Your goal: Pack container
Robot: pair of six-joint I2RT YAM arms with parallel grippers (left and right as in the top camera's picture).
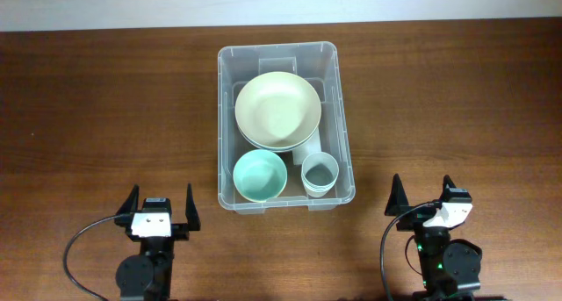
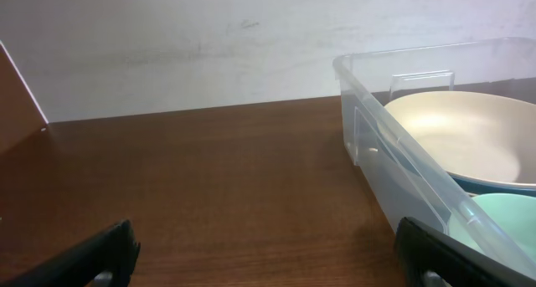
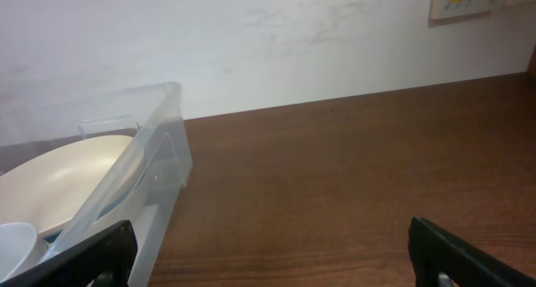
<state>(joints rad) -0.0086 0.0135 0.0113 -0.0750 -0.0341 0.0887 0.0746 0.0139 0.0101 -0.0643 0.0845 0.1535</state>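
Observation:
The clear plastic container (image 1: 230, 125) stands at the table's middle, long side running away from me. Inside it a large cream bowl (image 1: 277, 108) rests on a darker bowl at the back, with a mint bowl (image 1: 260, 175) front left and a stack of pale cups (image 1: 320, 174) front right. My left gripper (image 1: 160, 206) stands open at the front left, apart from the container (image 2: 377, 153). My right gripper (image 1: 423, 197) stands open at the front right, the container's wall (image 3: 155, 182) just to its left. Neither gripper holds anything.
The dark wooden table (image 1: 88, 108) reaches a pale wall (image 2: 167, 44) at the back. A white panel (image 3: 469, 1) hangs on the wall at the upper right of the right wrist view. Black cables loop beside each arm's base.

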